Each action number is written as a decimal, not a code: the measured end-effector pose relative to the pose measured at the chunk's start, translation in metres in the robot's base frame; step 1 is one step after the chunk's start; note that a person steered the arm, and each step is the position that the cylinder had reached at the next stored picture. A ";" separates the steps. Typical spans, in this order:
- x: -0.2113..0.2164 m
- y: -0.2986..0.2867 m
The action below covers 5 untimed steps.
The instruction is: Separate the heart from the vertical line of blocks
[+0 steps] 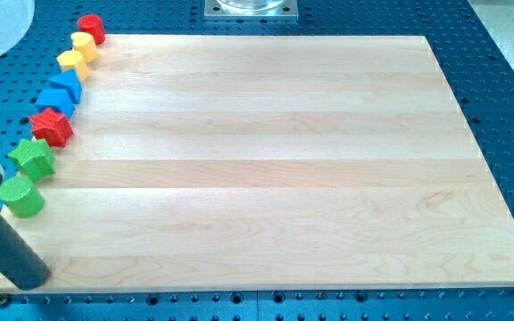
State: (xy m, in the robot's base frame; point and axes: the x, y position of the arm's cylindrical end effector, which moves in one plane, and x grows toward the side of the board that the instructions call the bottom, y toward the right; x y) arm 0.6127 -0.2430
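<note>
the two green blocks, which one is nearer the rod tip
The green cylinder, lowest in the line, sits just above my tip. The green star lies one place farther up.

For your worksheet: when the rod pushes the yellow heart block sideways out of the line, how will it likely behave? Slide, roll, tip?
The yellow heart looks low and flat-based, so it should slide, not roll or tip. It touches the red cylinder and yellow block, so they may shift too. My tip is far off at the bottom left.
</note>
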 end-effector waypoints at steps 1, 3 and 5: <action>-0.010 -0.052; -0.057 -0.061; -0.080 -0.062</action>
State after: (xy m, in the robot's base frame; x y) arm 0.5326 -0.3048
